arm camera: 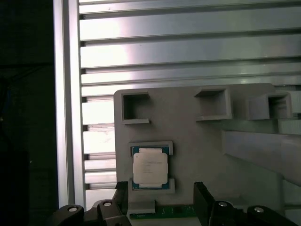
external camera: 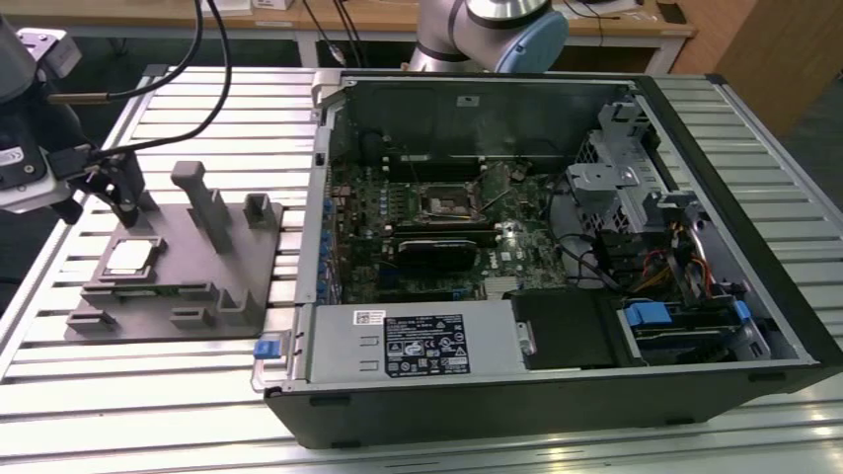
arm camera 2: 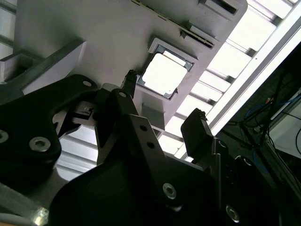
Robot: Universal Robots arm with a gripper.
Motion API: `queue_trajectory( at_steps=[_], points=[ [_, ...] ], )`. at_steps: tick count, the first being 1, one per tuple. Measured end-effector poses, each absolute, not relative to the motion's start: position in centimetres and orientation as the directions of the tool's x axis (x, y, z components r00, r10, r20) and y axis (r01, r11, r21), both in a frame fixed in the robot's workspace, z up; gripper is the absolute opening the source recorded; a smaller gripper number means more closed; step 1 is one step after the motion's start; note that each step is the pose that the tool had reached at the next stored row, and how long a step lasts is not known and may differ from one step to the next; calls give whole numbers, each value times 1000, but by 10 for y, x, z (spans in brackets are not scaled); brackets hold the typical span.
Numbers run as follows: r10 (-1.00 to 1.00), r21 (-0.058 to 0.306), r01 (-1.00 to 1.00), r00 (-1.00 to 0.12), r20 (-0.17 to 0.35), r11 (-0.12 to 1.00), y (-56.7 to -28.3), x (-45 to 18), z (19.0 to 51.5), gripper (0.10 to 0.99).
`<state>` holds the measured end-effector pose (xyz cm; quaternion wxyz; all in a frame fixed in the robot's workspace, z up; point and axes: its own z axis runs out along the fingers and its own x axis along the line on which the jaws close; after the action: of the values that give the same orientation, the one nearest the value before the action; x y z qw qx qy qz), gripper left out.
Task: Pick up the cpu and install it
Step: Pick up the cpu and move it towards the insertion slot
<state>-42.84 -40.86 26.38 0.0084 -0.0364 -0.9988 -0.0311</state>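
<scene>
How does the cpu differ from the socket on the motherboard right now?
Look: the cpu has a pale silvery top, while the socket is dark with a metal frame.
Place: the cpu lies in a recess of the grey holder on the slatted table. The socket sits on the motherboard inside the open case.
Reach: the open hand is close to the cpu and far from the socket.
Shared: both are square and lie flat.
</scene>
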Motion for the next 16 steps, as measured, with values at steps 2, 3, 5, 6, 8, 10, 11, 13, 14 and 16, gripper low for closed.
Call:
queue_trajectory(
  at_steps=[2,3,5,6,8,10,11,13,14,16],
  points=[
    [72,62,73,-997,19,995,-409,-428,263,659],
    [72,62,73,-997,19,995,-409,-428,263,659],
    [72,62,73,-997,19,995,-409,-428,262,659],
    [72,63,73,-997,19,995,-409,-428,261,659],
    [72,65,73,-997,19,995,-409,-428,260,659],
    [72,67,73,-997,20,995,-409,-428,259,659],
    [72,67,73,-997,20,995,-409,-428,259,659],
    [72,68,73,-997,20,995,-409,-428,258,659],
    [72,68,73,-997,20,995,-409,-428,258,659],
    [72,68,73,-997,19,995,-409,-428,256,659]
  ],
)
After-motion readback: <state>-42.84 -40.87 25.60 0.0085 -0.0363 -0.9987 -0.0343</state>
